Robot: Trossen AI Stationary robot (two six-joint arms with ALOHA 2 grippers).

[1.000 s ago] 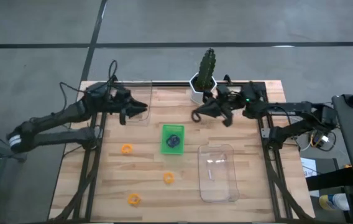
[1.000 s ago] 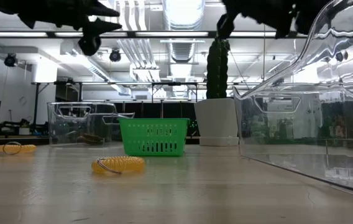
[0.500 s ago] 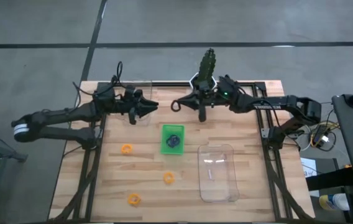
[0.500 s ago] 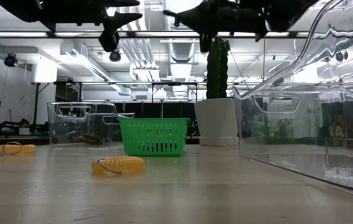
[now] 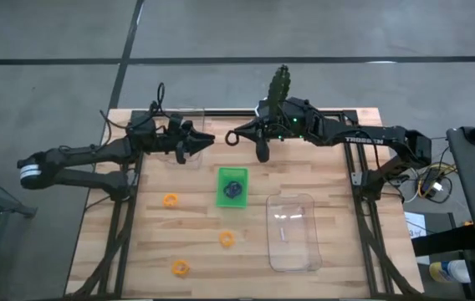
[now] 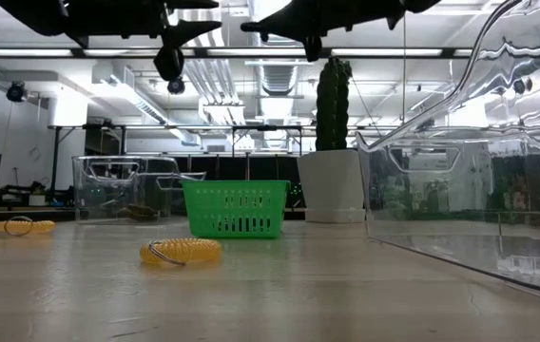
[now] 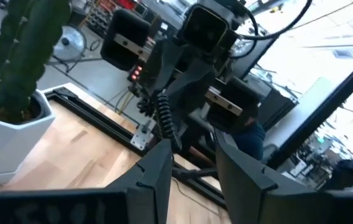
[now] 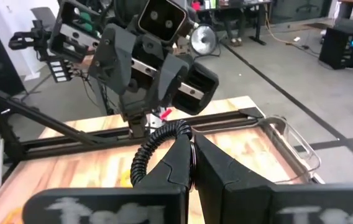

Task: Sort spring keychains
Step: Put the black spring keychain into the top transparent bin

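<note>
So here's where I'm at: my right fingers (image 5: pixel 231 137) are pinched fully shut on a black spring keychain (image 8: pixel 156 142), holding it up in the air over the far half of the bench (image 5: pixel 338 217), just out from the potted cactus (image 5: pixel 278 90). The coil arcs out past the fingertips in the right wrist view, so I've got it by one end. My left fingers (image 5: pixel 206 139) are held partway apart with nothing between them, hovering over the clear bin (image 5: pixel 186 134) at the far left and pointed straight at the coil. Looks to me like a handoff is coming.

Handling-wise, I'd guess these things weigh next to nothing and are springy as heck. Squeeze the middle of the coil and it'll just squash and squirm out. Best bet is the end near the metal ring, or clamping across several turns at once. Smooth plastic, probably a bit slippery, not fragile though.

Rest of the lot: three orange keychains (image 5: pixel 171 201) lie loose on the left half of the bench, running toward the near edge. The green tray (image 5: pixel 232 187) mid-bench has something dark in it, can't tell the colour. The clear bin (image 5: pixel 293 232) toward the near right looks like it's got nothing inside.
</note>
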